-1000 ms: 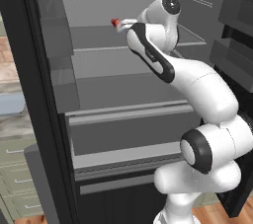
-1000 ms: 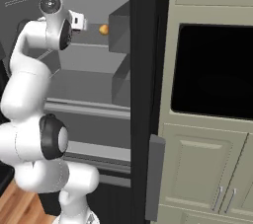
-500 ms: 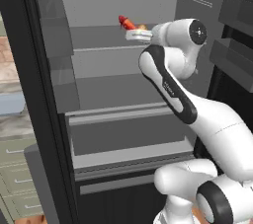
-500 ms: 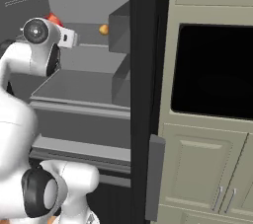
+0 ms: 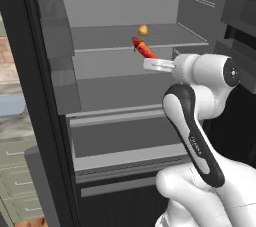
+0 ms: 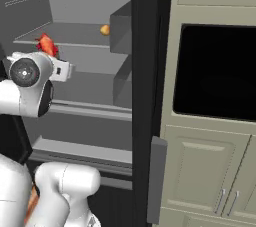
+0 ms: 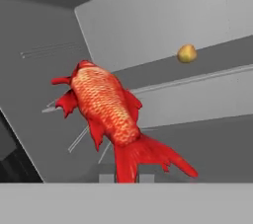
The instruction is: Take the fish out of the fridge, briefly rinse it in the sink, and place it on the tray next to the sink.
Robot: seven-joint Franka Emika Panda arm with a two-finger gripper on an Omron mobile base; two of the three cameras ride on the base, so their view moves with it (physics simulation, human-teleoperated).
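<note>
Gripping the fish by its tail, the gripper had withdrawn lower from the fridge shelf.

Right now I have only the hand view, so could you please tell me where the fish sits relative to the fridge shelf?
Observer: In the left base view, the fish is off the shelf. The pincer holds it up, apparently just in front of the shelf's front edge.
Operator: Thank you. Is the yellow fruit close to it?
Observer: No, the fruit lies apart from it, further back on that shelf.
Operator: What stands beside the fridge?
Observer: In the right base view, a beige cabinet with a dark oven stands to the right of the open fridge.
</note>
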